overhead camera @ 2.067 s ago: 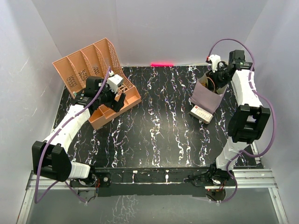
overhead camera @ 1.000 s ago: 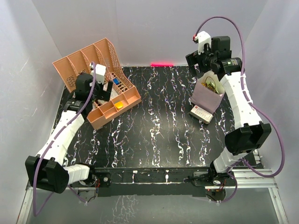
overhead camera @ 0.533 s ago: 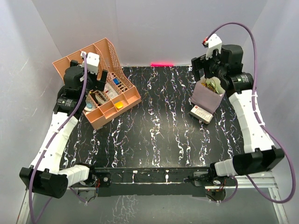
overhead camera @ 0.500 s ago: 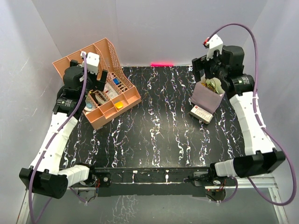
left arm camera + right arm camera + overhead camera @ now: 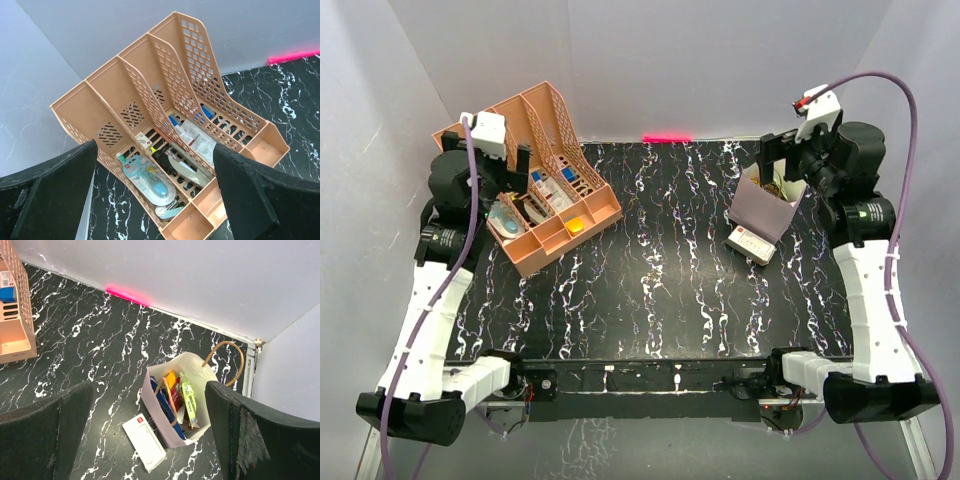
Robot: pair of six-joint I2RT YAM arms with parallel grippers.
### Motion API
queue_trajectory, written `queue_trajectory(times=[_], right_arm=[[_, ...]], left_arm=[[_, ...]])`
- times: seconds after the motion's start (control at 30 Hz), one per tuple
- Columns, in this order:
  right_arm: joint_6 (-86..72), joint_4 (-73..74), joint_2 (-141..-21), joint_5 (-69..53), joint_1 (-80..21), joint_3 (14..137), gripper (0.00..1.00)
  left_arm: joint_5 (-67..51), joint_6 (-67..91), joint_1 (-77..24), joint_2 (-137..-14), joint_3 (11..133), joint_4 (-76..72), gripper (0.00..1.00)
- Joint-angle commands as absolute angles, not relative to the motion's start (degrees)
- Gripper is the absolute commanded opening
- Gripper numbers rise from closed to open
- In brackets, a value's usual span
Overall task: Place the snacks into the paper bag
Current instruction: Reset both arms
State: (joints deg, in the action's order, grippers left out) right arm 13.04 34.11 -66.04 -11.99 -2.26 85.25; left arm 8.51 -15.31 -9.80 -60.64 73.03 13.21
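Observation:
The paper bag stands upright at the back right of the table, and the right wrist view looks down into it. The snacks sit inside it: a dark blue bag, yellow, red and green packets. High above the bag and apart from it, my right gripper is open and holds nothing. My left gripper hangs open and empty above the peach organiser. No snack shows on the table.
The peach slotted organiser at the back left holds stationery among its dividers. A white box with a red mark lies against the bag's front. A pink strip marks the back wall's foot.
Both arms have risen and drawn back. The right gripper lifted out from the bag's mouth and opened fully; the left gripper lifted away from the organiser.

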Motion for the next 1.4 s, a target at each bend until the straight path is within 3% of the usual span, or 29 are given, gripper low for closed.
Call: queue_trajectory(times=[0.0,0.3,0.8,1.37], right_arm=[[11.6,28.5,-62.4,-15.5,-0.2,83.5,0.98],[10.6,25.7,-61.3,-15.5,1.9,81.0,0.98],[9.2,23.5,-62.6,-9.6,2.5,82.7,0.98],[8.1,26.8,-63.3,-13.7,2.6,85.0,0.99]], left_arm=[[6.0,-10.2,-7.4,-59.1,72.2,11.4,0.98],[-0.8,-5.1,-5.2,-60.0,70.9,10.1,0.98],[-3.1,-5.6,-4.9,-68.5,81.6,16.8,0.98],[-5.2,-7.1,-4.6,-64.3,75.7,17.6,0.98]])
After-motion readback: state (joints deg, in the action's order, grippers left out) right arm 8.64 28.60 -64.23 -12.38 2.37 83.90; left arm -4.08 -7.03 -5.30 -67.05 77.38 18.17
